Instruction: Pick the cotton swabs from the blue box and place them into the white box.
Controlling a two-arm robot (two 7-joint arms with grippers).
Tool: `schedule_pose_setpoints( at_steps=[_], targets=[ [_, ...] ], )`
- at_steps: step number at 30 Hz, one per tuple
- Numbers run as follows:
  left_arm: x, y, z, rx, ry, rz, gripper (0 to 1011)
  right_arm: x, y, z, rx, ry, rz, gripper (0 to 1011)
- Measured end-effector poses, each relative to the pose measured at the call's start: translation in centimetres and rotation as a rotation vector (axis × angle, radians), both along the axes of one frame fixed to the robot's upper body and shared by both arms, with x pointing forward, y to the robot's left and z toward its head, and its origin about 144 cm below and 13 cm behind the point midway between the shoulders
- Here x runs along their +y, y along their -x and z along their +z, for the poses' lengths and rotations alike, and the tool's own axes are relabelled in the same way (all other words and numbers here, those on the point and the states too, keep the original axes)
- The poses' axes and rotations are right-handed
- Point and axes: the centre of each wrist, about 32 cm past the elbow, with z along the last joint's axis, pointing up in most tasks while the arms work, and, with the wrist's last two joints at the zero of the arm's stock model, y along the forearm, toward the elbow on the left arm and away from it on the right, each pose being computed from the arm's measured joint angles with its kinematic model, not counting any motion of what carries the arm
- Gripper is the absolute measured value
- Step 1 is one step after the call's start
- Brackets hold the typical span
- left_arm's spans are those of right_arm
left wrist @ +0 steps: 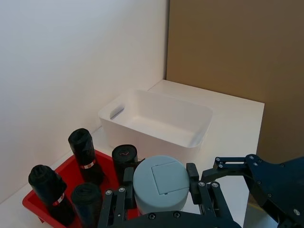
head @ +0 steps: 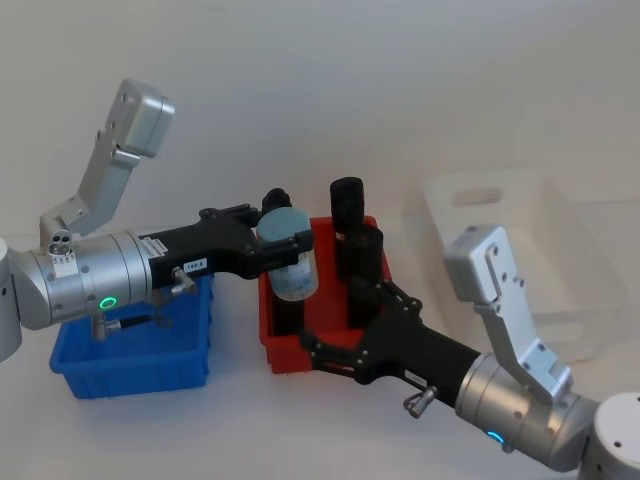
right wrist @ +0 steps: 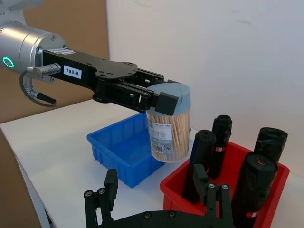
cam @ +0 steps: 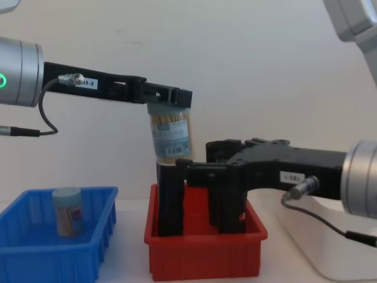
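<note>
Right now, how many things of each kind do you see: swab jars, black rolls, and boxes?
Cotton swab jars: 2, one held in the fingers of the left gripper, one standing in the blue box
Black rolls: 4, all in the red box
Boxes: 3, blue, red and the white box
Total: 9

Setting: robotics lab bench. Evidence: bare white tabletop (right wrist: 57, 137), plain white wall (right wrist: 228, 42) behind, brown partition board (left wrist: 228, 57) at upper right of left wrist view. Blue box (head: 130, 380), red bin (cam: 206, 256), white box (left wrist: 152, 135) set in row across head view. Inventory tag "199-8" (right wrist: 72, 72) and green status ring (right wrist: 7, 61) on left arm (right wrist: 26, 45), upper left of right wrist view.
</note>
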Motion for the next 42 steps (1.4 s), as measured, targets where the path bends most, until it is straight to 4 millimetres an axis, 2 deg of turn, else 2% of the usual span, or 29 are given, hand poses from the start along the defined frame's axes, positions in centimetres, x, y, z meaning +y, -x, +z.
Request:
schedule_pose_setpoints(
  at_steps=[17,42],
  targets=[
    [0.0,0.0,0.0,0.0,0.0,-0.002,664,2.3,-1.5,1.0,-0.045,0.024,0.001,1002],
    [0.0,0.0,0.0,0.0,0.0,-0.001,664,4.6,-3.6,0.8,-0.049,0.06,-0.062,1002]
  ],
)
